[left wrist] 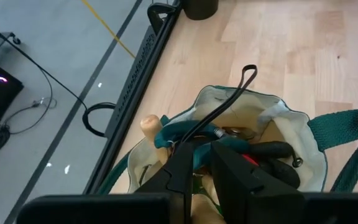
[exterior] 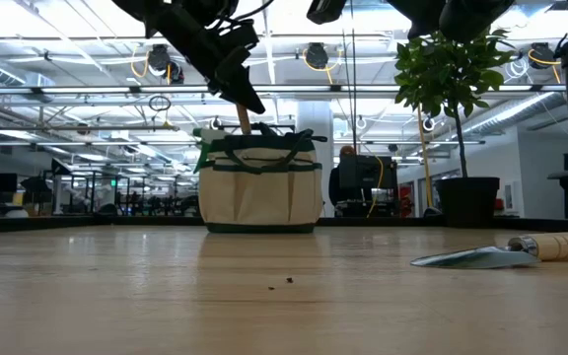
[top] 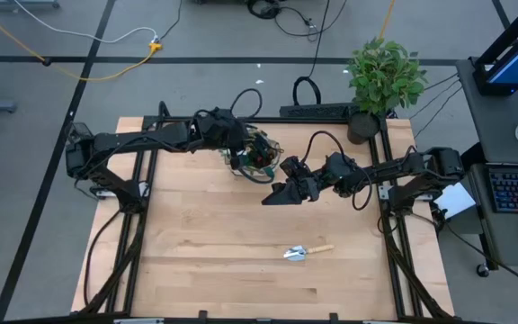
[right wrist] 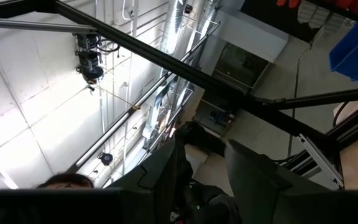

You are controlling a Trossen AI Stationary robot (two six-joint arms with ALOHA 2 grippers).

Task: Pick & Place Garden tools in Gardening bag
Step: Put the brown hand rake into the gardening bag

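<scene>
Gardening bag [top: 257, 155], beige with dark green trim, is being seen at the tabletop's [top: 241, 270] far edge; the clenched left claw [left wrist: 199, 163] is being held above it, gripping a wooden handle.

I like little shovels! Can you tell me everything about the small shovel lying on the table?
The small trowel with a shiny metal blade and pale wooden handle lies flat on the light wooden table, alone near the front, right of the middle. Its blade points toward the left side, handle toward the right. Nothing touches it but the tabletop; both grippers are away from it, farther back.
</scene>
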